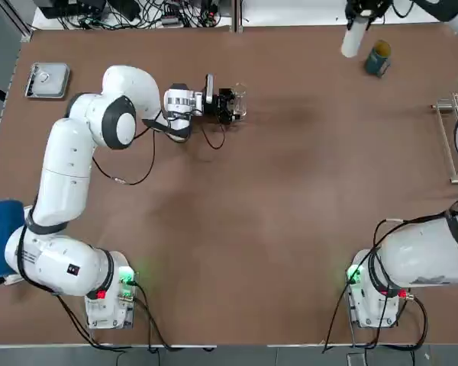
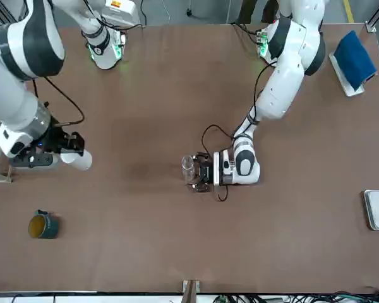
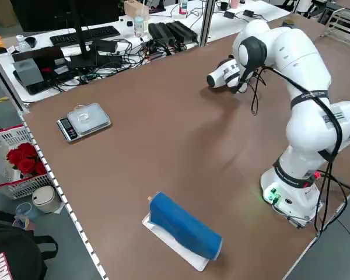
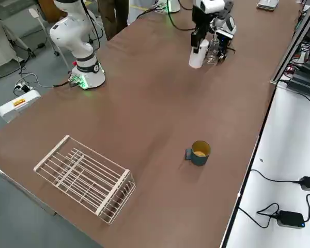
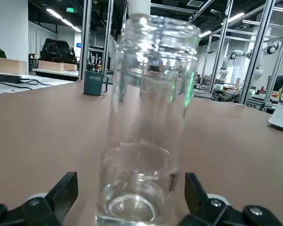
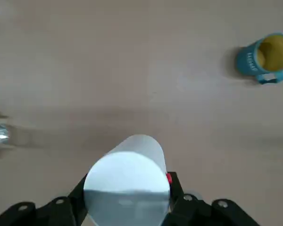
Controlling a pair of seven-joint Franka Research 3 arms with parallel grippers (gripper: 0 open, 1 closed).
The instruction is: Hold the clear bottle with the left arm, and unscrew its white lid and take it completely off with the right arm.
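The step in hand looks to be the close: the lid [image 6: 126, 202] is off the bottle [image 5: 140, 136], and I judge the unscrewing done. My right tool [image 6: 127, 181] is closed on the lid, holding it up over the worktop [image 1: 305, 183] towards its far right corner, well apart from the bottle. My left tool [image 5: 131, 181] is open, out between the middle of the worktop and its far edge, left of centre, with the bottle upright between its two fingers. The mouth is bare, and neither finger seems to grip the glass, so I take the bottle to be standing by itself. If it is to be let go, the next move calls for drawing the left tool straight back to the left, keeping the fingers level and wide; a sideways drift could knock so narrow a thing over. The right tool then needs only to keep its grip, or lower the lid gently onto a bare patch. The mug [image 1: 378, 59] stands near the far edge on that side, so I would steer clear of it, and a rounded lid may roll once released.
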